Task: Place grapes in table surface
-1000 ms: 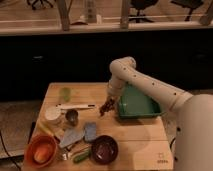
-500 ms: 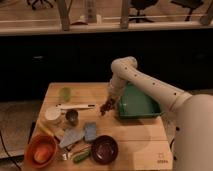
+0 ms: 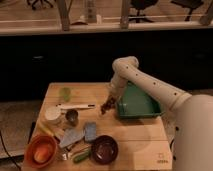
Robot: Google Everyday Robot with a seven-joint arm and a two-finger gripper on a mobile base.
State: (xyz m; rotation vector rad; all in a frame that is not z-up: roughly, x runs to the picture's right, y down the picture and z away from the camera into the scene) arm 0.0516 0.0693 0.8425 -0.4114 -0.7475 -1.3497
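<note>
A small dark bunch of grapes [image 3: 106, 107] hangs above the table surface [image 3: 135, 131], near its middle. My gripper [image 3: 109, 103] is shut on the grapes, pointing down at the left edge of the green tray [image 3: 136, 104]. The white arm reaches in from the right over that tray. The pale slatted table surface lies directly below the grapes, between the tray and a white bar [image 3: 76, 106].
On the left half lie a green cup [image 3: 65, 93], a white bowl [image 3: 52, 115], a metal cup [image 3: 72, 117], a blue sponge [image 3: 90, 131], an orange bowl [image 3: 40, 151] and a dark maroon bowl [image 3: 104, 149]. Bare planks lie right of the maroon bowl.
The gripper with the grapes has stayed almost still, perhaps slightly lower. Nothing else on the table has moved.
</note>
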